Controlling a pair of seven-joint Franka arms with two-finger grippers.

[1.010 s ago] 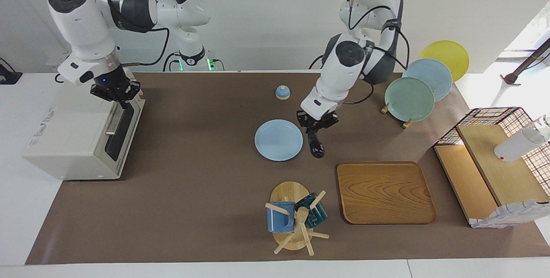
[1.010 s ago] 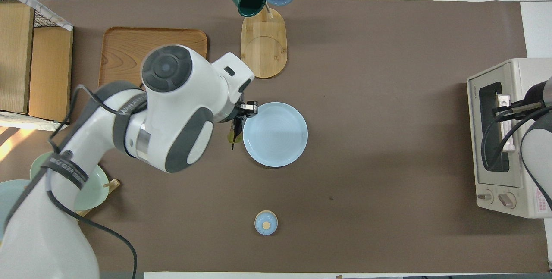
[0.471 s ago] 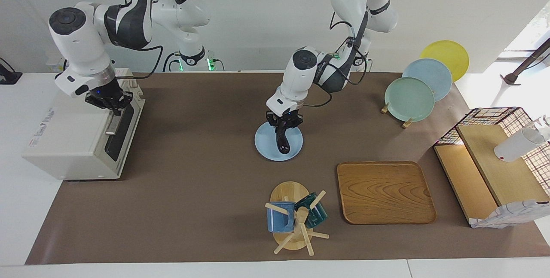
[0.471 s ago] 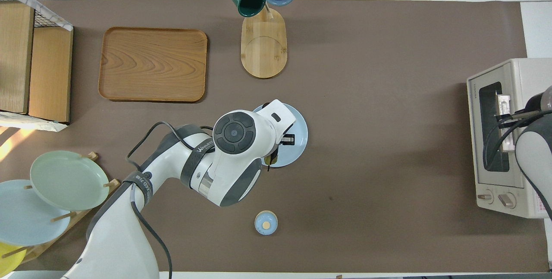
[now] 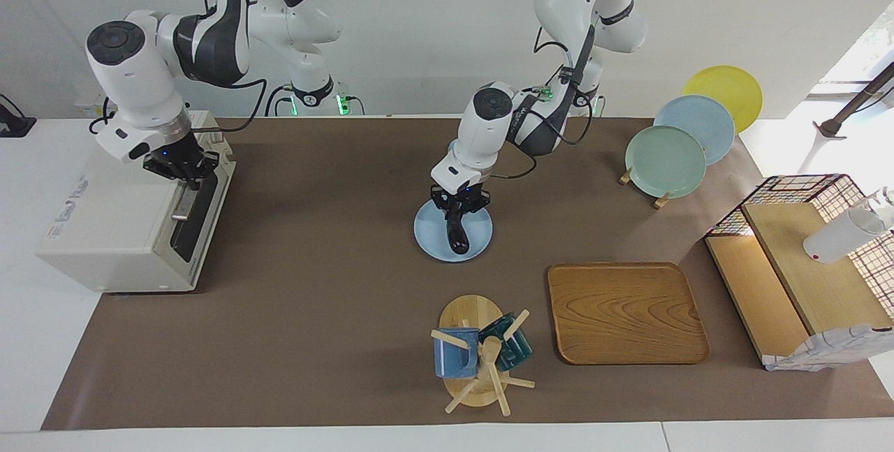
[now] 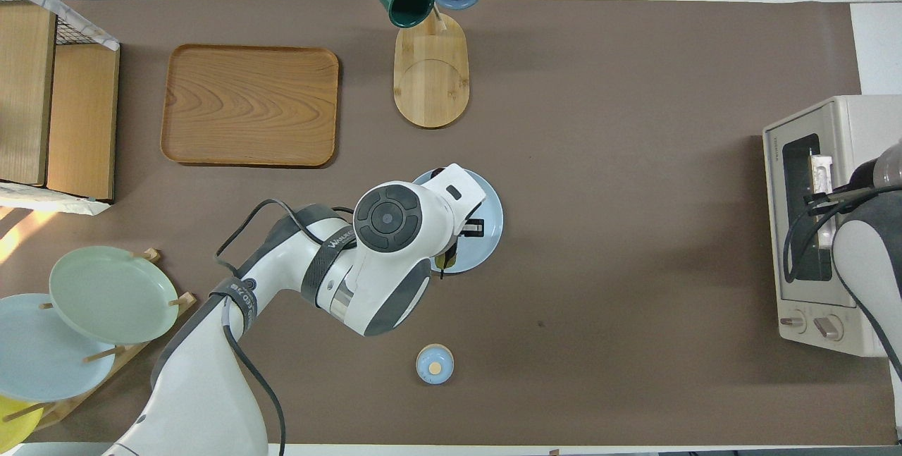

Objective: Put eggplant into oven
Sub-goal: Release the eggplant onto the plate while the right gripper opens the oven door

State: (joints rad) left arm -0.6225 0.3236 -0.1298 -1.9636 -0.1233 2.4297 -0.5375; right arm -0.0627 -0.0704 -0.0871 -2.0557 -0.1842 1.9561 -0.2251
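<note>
The dark purple eggplant lies about level across the light blue plate mid-table. My left gripper is shut around its middle. In the overhead view the left arm covers most of it; only its dark purple end at the plate's far rim and a bit of the green stem end show. The off-white oven sits at the right arm's end of the table, door closed. My right gripper is shut at the middle of the door's handle; whether it grips the handle is not visible.
A mug tree with two mugs and a wooden tray lie farther from the robots than the plate. A small blue lidded pot sits nearer. A plate rack and a wire-mesh shelf stand at the left arm's end.
The left arm swung the eggplant from beside the blue plate to over it and lowered it onto the plate. The right gripper shifted slightly at the oven's handle.
</note>
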